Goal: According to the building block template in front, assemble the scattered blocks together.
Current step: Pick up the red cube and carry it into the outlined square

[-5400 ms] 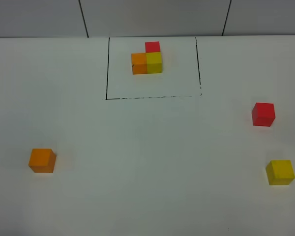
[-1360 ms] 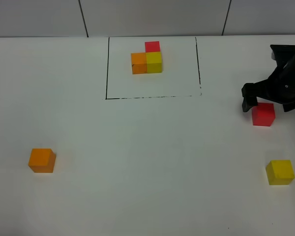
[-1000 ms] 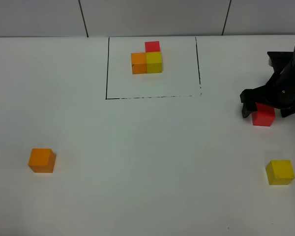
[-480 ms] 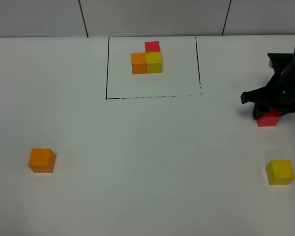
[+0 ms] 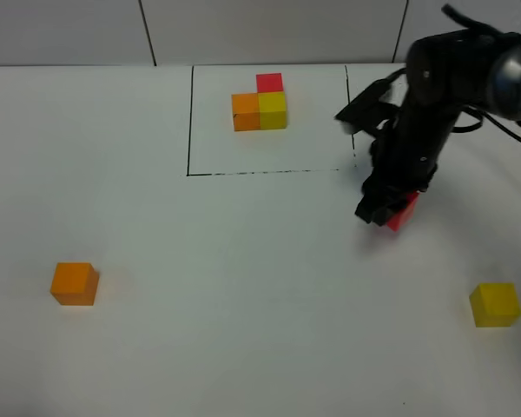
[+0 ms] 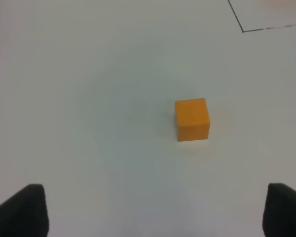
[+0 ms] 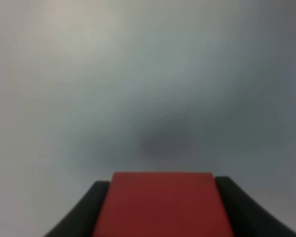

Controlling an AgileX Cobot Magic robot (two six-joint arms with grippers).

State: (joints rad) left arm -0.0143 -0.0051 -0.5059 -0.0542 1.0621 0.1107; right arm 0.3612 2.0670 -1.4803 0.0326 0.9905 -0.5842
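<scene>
- right gripper (image 5: 389,212) clenched on red cube (image 5: 405,211), 4 o'clock from template (image 5: 260,106)
- left gripper (image 6: 153,211) spread wide, empty; orange cube (image 6: 192,118) ahead, apart, at 8 o'clock
- yellow cube (image 5: 494,304) at 4 o'clock, template at 12

We see bright, even light on the worktop (image 5: 243,330), faint soft shadows, right wrist view heavily blurred.

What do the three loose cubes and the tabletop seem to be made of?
Orange cube, yellow cube, red cube: probably painted wood or solid plastic; matte, even colour, crisp edges, no glare. Tabletop: smooth, matte white sheet or laminate; cannot tell which.
</scene>
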